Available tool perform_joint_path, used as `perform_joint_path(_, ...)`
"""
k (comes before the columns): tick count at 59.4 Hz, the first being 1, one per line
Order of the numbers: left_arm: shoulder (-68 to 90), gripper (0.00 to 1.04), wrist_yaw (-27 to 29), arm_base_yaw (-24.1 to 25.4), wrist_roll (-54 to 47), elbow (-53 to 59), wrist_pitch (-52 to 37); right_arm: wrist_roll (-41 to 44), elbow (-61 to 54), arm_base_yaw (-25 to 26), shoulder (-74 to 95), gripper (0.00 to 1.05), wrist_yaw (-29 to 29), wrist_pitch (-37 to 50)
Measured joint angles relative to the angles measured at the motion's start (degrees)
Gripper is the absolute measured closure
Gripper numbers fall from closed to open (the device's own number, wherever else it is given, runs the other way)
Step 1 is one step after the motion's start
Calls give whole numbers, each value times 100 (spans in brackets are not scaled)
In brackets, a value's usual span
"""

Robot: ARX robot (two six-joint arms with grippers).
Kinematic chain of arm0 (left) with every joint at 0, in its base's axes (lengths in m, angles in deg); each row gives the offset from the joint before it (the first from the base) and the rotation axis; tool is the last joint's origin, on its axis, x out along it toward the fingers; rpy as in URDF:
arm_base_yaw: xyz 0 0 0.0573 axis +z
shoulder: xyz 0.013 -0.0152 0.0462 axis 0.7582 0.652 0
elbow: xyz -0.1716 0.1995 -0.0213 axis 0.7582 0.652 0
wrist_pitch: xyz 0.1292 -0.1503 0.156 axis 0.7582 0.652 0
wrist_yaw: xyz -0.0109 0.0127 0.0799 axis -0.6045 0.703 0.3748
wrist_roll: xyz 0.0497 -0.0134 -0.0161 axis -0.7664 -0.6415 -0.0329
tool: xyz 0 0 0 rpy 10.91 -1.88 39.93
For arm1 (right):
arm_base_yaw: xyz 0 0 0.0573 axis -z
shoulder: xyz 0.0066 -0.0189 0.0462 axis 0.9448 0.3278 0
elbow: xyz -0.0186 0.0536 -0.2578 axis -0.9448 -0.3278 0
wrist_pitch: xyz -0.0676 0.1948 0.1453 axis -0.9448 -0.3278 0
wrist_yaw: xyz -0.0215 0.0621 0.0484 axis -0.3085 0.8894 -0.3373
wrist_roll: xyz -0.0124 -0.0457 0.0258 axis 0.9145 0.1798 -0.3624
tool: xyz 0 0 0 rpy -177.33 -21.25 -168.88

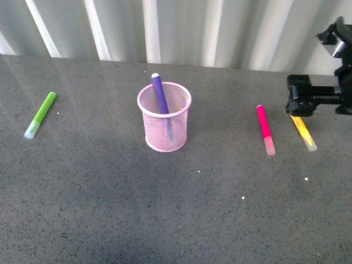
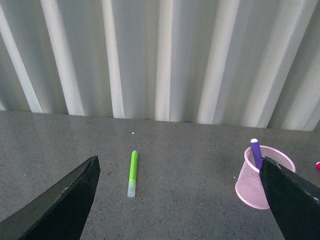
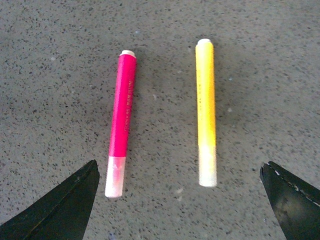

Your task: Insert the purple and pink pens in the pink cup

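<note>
The pink mesh cup (image 1: 164,116) stands upright mid-table, with the purple pen (image 1: 160,94) leaning inside it; both also show in the left wrist view, cup (image 2: 257,180) and pen (image 2: 256,152). The hot pink pen (image 1: 265,128) lies flat on the table right of the cup, and shows in the right wrist view (image 3: 122,122). My right gripper (image 1: 308,100) hovers at the right edge, open and empty, above the pink and yellow pens (image 3: 180,200). My left gripper (image 2: 180,200) is open and empty, and is not seen in the front view.
A yellow marker (image 1: 303,131) lies just right of the pink pen, partly under my right gripper; it shows in the right wrist view (image 3: 206,110). A lime green marker (image 1: 40,114) lies far left (image 2: 132,173). A corrugated white wall (image 1: 176,27) backs the grey table.
</note>
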Motion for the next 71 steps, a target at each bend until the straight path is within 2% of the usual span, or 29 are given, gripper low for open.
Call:
perform_joint_path(39, 0, 7, 0, 0, -2, 0, 0, -157, 1869, -422, 1786, 7, -33, -295)
perform_joint_path(71, 0, 7, 0, 0, -2, 0, 0, -413, 2422, -496, 2452, 7, 33, -330)
